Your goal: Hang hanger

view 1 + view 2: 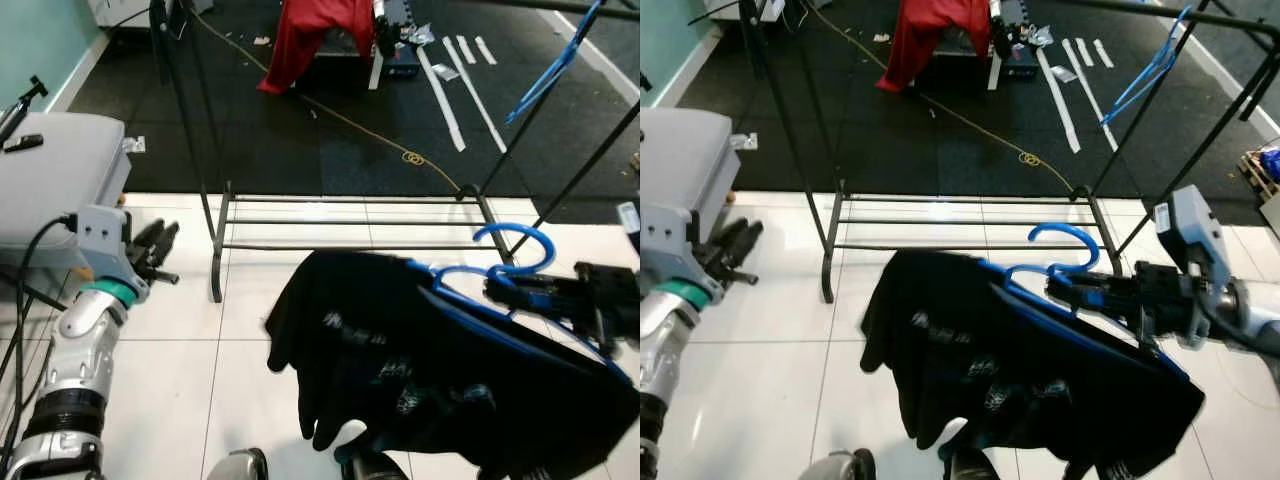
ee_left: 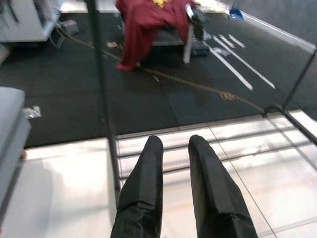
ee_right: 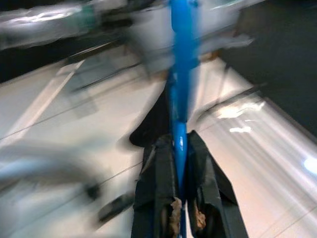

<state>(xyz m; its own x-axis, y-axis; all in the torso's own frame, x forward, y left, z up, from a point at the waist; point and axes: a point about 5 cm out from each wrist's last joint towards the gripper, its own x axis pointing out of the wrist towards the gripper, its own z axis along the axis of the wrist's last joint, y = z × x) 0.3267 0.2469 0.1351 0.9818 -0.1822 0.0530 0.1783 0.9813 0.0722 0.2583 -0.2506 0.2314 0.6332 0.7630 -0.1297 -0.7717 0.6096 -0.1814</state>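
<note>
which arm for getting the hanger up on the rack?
Right. Its claw is shut on the blue hanger carrying the black shirt, beside the rack. The left claw is empty, off to the side.

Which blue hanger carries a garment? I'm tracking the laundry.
The blue plastic hanger in the right gripper carries a black shirt; the other blue hanger hangs bare on the black rack.

No legible text, brand or number can be made out anywhere. Pale printed marks are seen on the black garment point(image 1: 1010, 370), but they are too blurred and creased to be read.
</note>
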